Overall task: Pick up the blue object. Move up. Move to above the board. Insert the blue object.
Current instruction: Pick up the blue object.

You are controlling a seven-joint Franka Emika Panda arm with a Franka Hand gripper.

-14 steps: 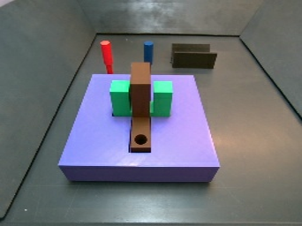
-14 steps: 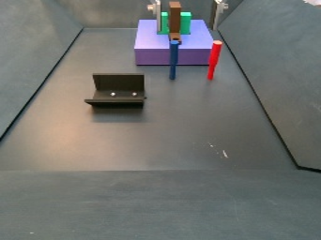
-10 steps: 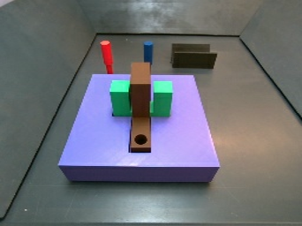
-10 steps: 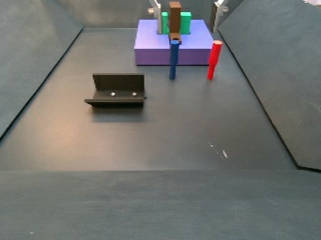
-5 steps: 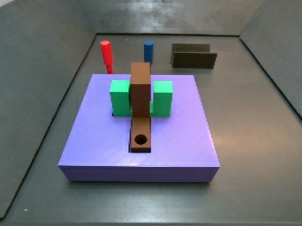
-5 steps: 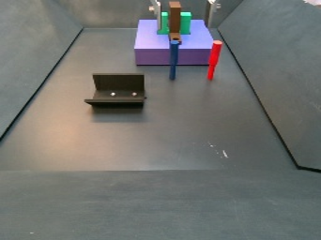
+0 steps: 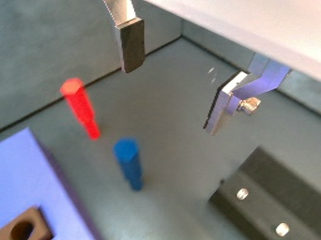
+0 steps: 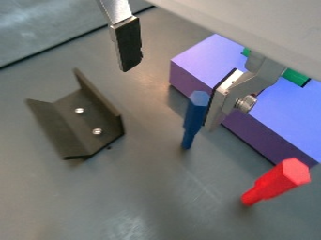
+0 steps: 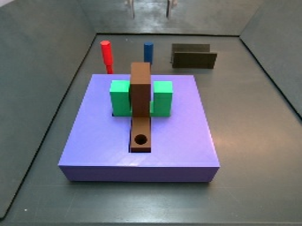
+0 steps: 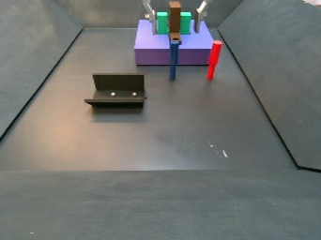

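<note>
- Gripper (image 8: pixel 175 73): raised above the floor, over the blue peg; the fingers (image 7: pixel 131 45) are spread wide with nothing between them. In both side views only the fingertips show at the upper edge of the frame (image 9: pixel 151 9) (image 10: pixel 177 12).
- Blue peg (image 7: pixel 129 164): standing upright on the floor, long axis vertical, free of the gripper. In the second wrist view it sits below the gap between the fingers, nearer the finger (image 8: pixel 232 94) that carries the screw. Also seen at (image 8: pixel 193 120), (image 9: pixel 148 51) and (image 10: pixel 174 58).
- Peg position: on the floor just beside one short edge of the slab (image 9: pixel 141 132), at a board end with a hole; whether it touches the slab wall cannot be told from these views.
- Red peg (image 9: pixel 106 56): upright on the floor near the blue peg, apart from it, beside the same edge of the slab. Also at (image 7: pixel 83 107), (image 8: pixel 279 182), (image 10: pixel 215 59).
- Board (image 9: pixel 141 97): long brown strip lying flat along the top of the slab.
- Hole (image 9: pixel 141 139): round, near one end of the board, with nothing in it; a wrist view catches that end at (image 7: pixel 26 228).
- Green block (image 9: pixel 120 98): on the slab, flanking the board on both sides around its middle.
- Fixture (image 10: pixel 116 90): on the floor, well apart from the slab and both pegs; two small light dots on its flat base. Also at (image 8: pixel 78 117), (image 7: pixel 267 200), (image 9: pixel 193 56).
</note>
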